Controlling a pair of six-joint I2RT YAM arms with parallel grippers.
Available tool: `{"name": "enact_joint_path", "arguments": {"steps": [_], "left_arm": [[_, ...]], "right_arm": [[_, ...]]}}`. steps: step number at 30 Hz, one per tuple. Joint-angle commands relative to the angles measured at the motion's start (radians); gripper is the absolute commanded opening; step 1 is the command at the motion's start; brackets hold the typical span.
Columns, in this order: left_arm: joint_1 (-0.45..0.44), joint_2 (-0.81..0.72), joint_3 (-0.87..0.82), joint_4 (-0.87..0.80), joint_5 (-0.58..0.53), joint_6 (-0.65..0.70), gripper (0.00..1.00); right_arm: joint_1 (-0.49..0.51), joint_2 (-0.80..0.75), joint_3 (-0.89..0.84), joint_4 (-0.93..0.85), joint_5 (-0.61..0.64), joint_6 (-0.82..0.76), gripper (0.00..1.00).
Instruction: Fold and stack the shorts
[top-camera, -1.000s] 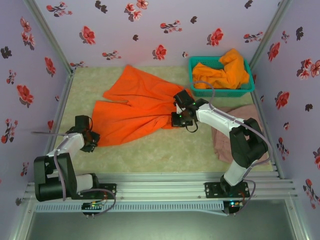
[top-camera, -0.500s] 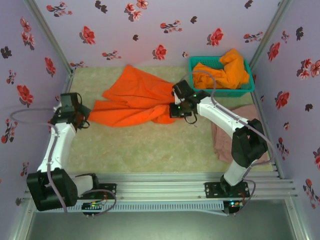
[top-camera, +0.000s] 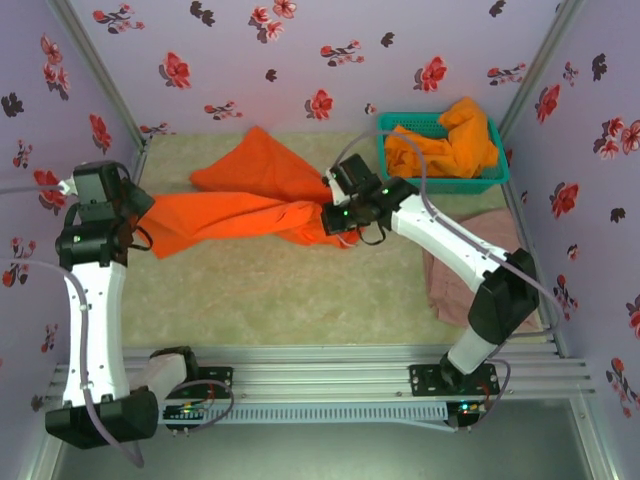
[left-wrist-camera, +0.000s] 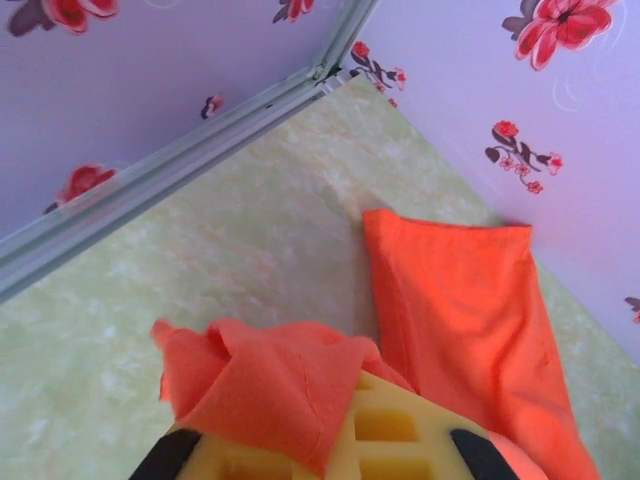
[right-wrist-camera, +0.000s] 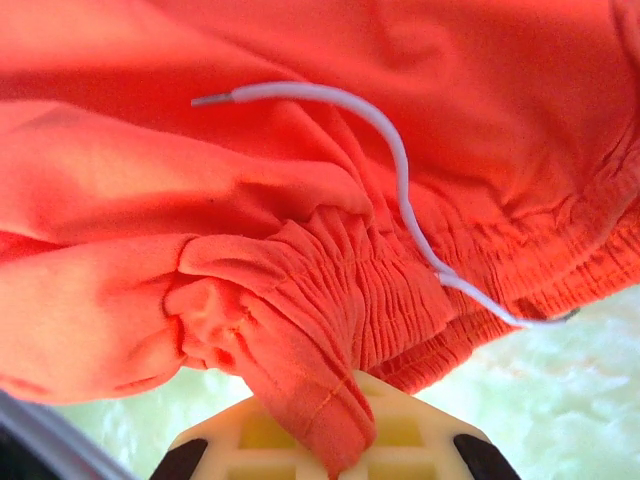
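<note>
Most of the open room is the near half of the counter (top-camera: 290, 295), nothing lying there. Across the middle the orange shorts (top-camera: 240, 210) are stretched like a barrier from the left tool (top-camera: 138, 212), which sits close to the left wall (top-camera: 40, 120), over to the right tool (top-camera: 333, 216). The back right corner is taken by the teal basket (top-camera: 445, 186) with another orange pair (top-camera: 455, 140) heaped inside. The pink shorts (top-camera: 450, 285) cover the right edge, partly under the right arm (top-camera: 450, 240).

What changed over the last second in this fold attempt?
The left tool, shut on the hem of the orange shorts, swung away and left toward the wall, stretching them out. The right tool, holding the waistband, shifted slightly left. The basket, the orange pair in it and the pink shorts stayed put.
</note>
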Motion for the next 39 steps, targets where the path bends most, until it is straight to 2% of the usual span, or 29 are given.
{"name": "enact_joint_path", "arguments": {"steps": [1,6,10,16,20,28,39], "left_arm": [[0.01,-0.055,-0.029,-0.062,-0.066,0.07,0.0],[0.009,-0.085,-0.098,-0.097,-0.13,0.111,0.0],[0.008,-0.064,-0.115,-0.075,-0.143,0.111,0.0],[-0.036,0.064,-0.068,0.036,-0.146,0.115,0.0],[-0.114,0.21,0.028,0.081,-0.172,0.134,0.0],[-0.273,0.541,0.323,0.129,-0.273,0.225,0.0],[-0.357,0.914,0.706,0.112,-0.327,0.321,0.0]], "right_arm": [[0.051,-0.064,-0.084,-0.047,-0.019,-0.017,0.0],[0.149,-0.12,-0.235,0.003,-0.063,0.031,0.0],[0.229,-0.109,-0.293,0.053,-0.083,0.087,0.0],[0.244,-0.087,-0.309,0.054,-0.047,0.119,0.0],[0.204,-0.099,-0.3,0.033,-0.03,0.129,0.0],[0.066,-0.171,-0.348,0.067,-0.044,0.169,0.0],[-0.062,-0.177,-0.403,0.077,-0.044,0.184,0.0]]}}
